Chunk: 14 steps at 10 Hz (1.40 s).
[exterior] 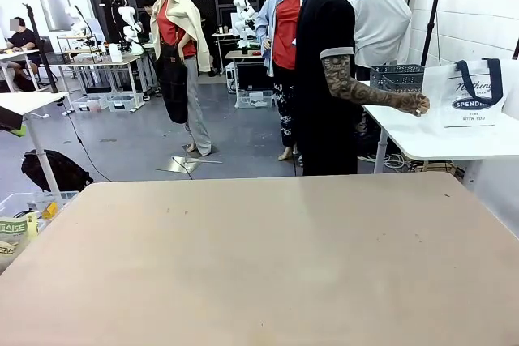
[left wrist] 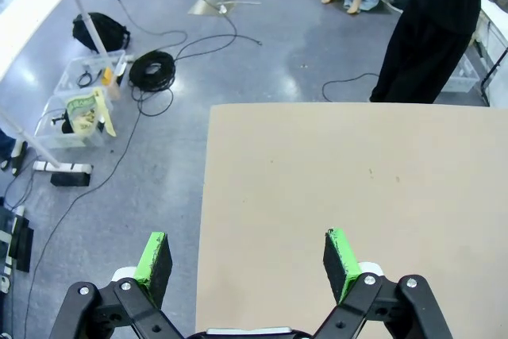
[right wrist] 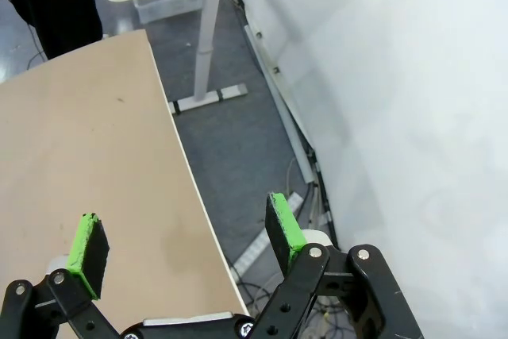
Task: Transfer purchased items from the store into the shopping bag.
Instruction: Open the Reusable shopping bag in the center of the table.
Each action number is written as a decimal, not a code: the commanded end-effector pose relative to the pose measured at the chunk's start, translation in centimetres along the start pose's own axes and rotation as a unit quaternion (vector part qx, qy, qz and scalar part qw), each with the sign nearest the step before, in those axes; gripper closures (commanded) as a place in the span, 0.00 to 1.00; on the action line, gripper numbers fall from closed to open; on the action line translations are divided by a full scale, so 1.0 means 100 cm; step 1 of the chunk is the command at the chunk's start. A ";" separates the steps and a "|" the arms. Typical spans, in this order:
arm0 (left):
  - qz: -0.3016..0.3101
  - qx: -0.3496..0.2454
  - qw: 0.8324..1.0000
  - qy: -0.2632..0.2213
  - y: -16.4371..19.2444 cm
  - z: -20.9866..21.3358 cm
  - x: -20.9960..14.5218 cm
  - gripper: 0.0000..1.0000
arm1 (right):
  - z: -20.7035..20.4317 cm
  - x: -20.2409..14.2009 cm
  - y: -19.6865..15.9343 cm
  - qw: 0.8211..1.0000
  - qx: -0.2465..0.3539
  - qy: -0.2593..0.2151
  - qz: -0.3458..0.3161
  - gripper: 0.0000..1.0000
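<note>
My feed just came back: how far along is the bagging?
Done: nothing I can see. The shopping bag and the store basket stand on the white side table, with the person's hand at the bag's side. In hand: nothing; the left gripper and right gripper hang open over the tan table and its edges. Left: every transfer.

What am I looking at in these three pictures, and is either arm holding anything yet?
The wide picture is from a fixed camera between two robot arms, looking across the tan table at a person. Their hand reaches toward a white side table, where the shopping bag stands beside the grey basket. The other two pictures look down from each arm's wrist: the left gripper over the table's left edge, the right gripper over its right edge. Both have their green-padded fingers apart, holding nothing.
</note>
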<state>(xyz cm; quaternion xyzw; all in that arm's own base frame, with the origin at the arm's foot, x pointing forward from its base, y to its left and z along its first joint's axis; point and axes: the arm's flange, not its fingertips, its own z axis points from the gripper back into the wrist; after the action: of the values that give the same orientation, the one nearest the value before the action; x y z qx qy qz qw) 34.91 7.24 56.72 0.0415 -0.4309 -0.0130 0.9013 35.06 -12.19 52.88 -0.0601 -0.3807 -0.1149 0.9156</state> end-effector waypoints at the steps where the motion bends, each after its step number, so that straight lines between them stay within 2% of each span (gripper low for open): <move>1: -0.001 0.006 1.000 0.002 0.003 0.001 -0.001 0.00 | -0.002 -0.002 0.000 1.000 -0.008 0.008 0.001 0.00; 14: -0.001 0.006 1.000 0.002 0.003 0.001 -0.001 0.00 | -0.002 -0.002 0.000 1.000 -0.008 0.008 0.001 0.00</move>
<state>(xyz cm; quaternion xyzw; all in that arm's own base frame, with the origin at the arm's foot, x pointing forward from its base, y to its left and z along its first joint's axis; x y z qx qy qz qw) 34.89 7.32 56.72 0.0419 -0.4308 -0.0120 0.9014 35.05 -12.29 52.82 -0.0605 -0.3796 -0.1161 0.9158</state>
